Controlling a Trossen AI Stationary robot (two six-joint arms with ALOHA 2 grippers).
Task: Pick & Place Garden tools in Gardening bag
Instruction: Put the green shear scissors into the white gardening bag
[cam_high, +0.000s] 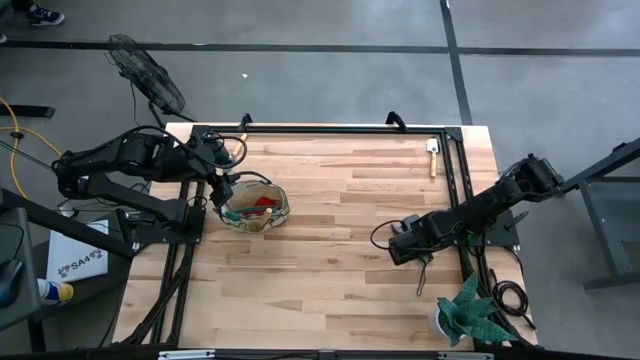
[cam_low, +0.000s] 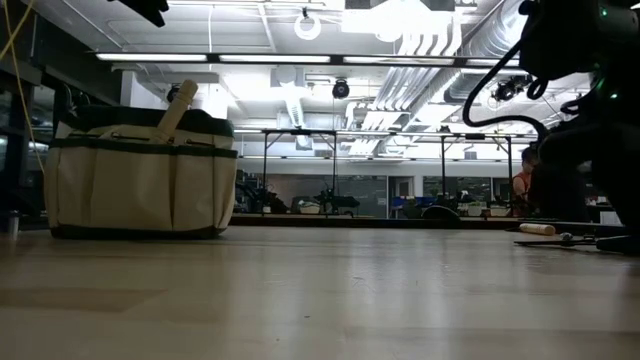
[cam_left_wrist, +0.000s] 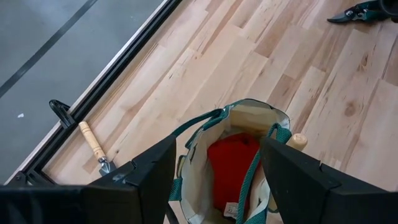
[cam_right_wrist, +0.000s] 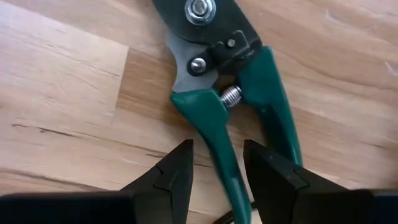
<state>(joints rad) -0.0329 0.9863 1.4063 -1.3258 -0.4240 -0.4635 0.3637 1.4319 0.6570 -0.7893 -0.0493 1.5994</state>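
Hidden or cut off: in the right wrist view I lose the pruning shears (cam_right_wrist: 230, 118) at both ends, the blade tips and the handle ends running out of the picture. From above, my right gripper (cam_high: 402, 240) covers most of them. In the low view the gardening bag's (cam_high: 254, 206) contents are behind its wall; only a wooden handle (cam_low: 178, 108) pokes above the rim.

Entry, gardening bag: beige with green trim, upright on the wooden table (cam_high: 340, 280), toward its left rear. Inside I see a red folded item (cam_left_wrist: 231, 168) and a pale wooden handle end (cam_left_wrist: 297, 140) against the rim.

Entry, left gripper (cam_left_wrist: 214, 180): directly above the bag's mouth, fingers (cam_left_wrist: 149, 171) part-spread, pinching nothing.

Entry, pruning shears: green-handled, flat on the table well right of the bag. Long axis runs straight away from the right wrist camera, pivot bolt and spring on the far side, handles toward the camera.

Entry, right gripper: low over the shears, fingers (cam_right_wrist: 171, 174) part-spread and straddling one green handle; I cannot tell whether they touch it.

Entry, trowel (cam_high: 433, 156): wooden-handled, at the table's far right rear corner, beside the black frame rail (cam_high: 455, 170), well apart from the bag.

Entry, second wooden-handled tool (cam_left_wrist: 93, 144): near the bag, against the rear rail.

Entry, potted plant (cam_high: 468, 312): front right corner, near the shears.
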